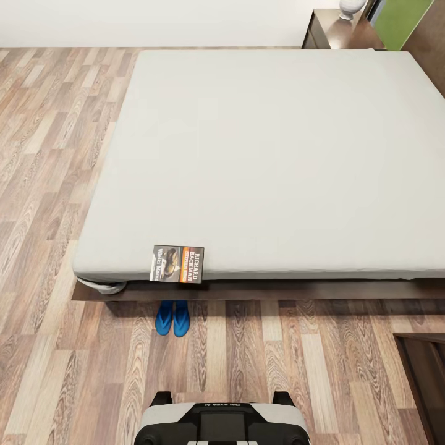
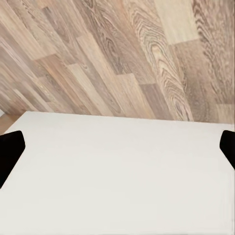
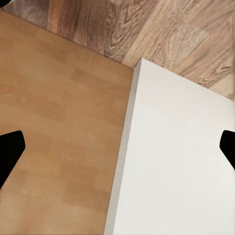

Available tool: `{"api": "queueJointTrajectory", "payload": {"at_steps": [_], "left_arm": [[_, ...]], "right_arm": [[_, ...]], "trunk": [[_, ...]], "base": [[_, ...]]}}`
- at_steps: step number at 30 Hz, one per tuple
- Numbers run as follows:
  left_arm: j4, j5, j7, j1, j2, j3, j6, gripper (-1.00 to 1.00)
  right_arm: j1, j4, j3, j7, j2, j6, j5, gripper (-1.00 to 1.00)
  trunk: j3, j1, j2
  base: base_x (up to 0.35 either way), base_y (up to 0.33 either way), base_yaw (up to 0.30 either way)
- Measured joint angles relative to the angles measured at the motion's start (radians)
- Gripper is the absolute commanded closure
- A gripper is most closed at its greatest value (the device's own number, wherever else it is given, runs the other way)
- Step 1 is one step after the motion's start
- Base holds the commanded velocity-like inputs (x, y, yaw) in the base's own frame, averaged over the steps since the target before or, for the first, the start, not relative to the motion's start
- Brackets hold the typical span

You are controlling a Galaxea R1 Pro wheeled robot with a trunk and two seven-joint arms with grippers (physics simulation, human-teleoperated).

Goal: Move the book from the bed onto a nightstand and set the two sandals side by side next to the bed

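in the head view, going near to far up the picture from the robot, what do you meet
robot's own body → sandals on the floor → book hanging over the near mattress edge → bed → nightstand at the far corner

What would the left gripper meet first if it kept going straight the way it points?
Probably the flat white surface lying between the left gripper's fingertips, with wood floor beyond it. Depth is unclear.

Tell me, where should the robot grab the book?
Probably by the edge that sticks out. The book lies flat at the near edge of the bed, overhanging toward the robot, above the sandals. Coming from the robot's side, one finger could slide under that overhang and one over the cover.
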Motion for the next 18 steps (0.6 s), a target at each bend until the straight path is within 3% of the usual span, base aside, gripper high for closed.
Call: {"api": "queueJointTrajectory", "payload": {"at_steps": [18], "left_arm": [[0.002,0.000,-0.009,0.011,-0.017,0.002,0.000,-1.00]], "right_arm": [[-0.035,0.000,0.000,0.000,0.016,-0.015,0.000,-1.00]], "trunk": [[0.000,0.000,0.000]], "base": [[0.000,0.000,0.000]]}}
